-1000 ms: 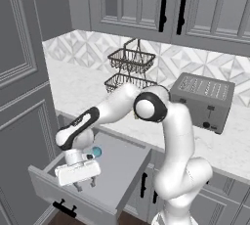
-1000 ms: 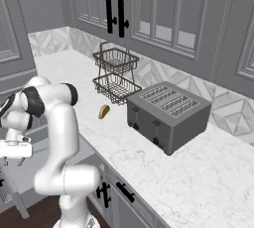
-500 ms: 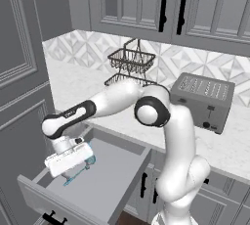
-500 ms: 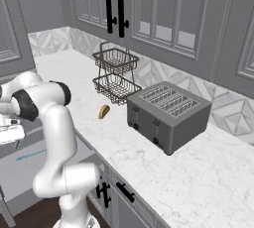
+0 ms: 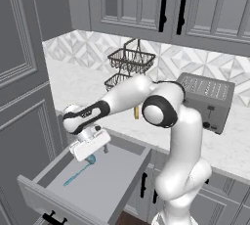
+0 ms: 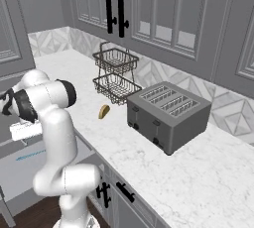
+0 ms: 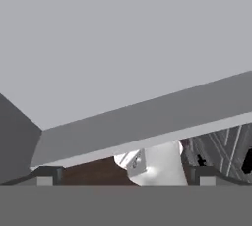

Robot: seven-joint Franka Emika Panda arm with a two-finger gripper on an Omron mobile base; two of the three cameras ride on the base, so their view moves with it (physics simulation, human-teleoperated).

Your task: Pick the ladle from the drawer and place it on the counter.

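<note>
hovering with its jaws wide over the drawer [image 5: 122, 180], the gripper [image 5: 88, 146] holds nothing; the ladle [image 5: 78, 171] lies on the drawer floor, toward its left side. pickup and counter [image 6: 168, 172] placement remain.

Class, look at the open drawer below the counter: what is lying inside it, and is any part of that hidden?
Inside the drawer lies the ladle, flat on the grey floor. Its bowl end is partly covered by the open gripper above it. The drawer's back-left corner is hidden behind the arm.

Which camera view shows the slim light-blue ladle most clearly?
The left base view: the slim light-blue ladle lies on the grey drawer floor, handle and bowl visible. The right base view shows a thin blue streak.
</note>
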